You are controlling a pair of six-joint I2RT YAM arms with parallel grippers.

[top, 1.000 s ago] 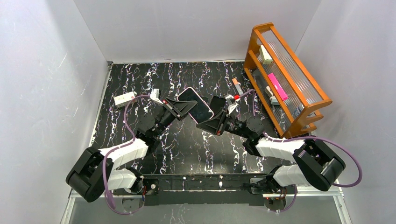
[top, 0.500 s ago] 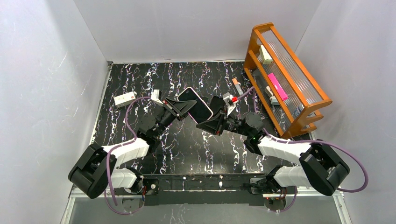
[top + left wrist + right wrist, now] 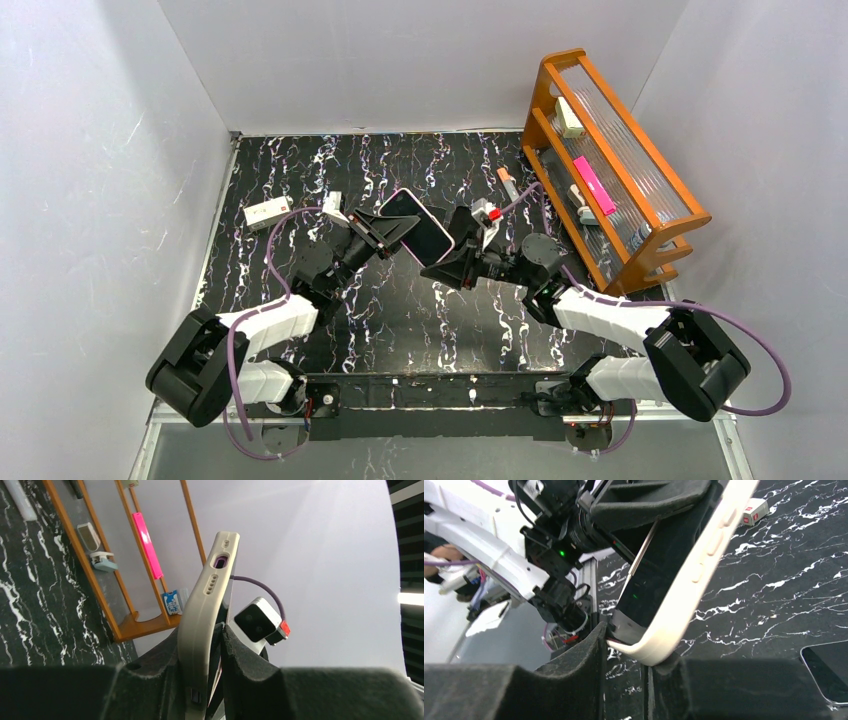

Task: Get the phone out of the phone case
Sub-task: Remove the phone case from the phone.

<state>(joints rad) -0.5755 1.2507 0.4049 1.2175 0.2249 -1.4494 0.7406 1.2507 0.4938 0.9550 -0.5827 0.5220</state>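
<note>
Cameras: one overhead, two on the wrists.
Overhead looks down on the phone case (image 3: 205,610) from afar; both wrist views sit close against it, facing opposite ways.

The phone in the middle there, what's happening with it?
Both arms hold the phone case up off the table between them, with the phone inside. The left pincer clamps one end, and the right pincer pinches the opposite corner. The phone is not yet out of the case.
</note>
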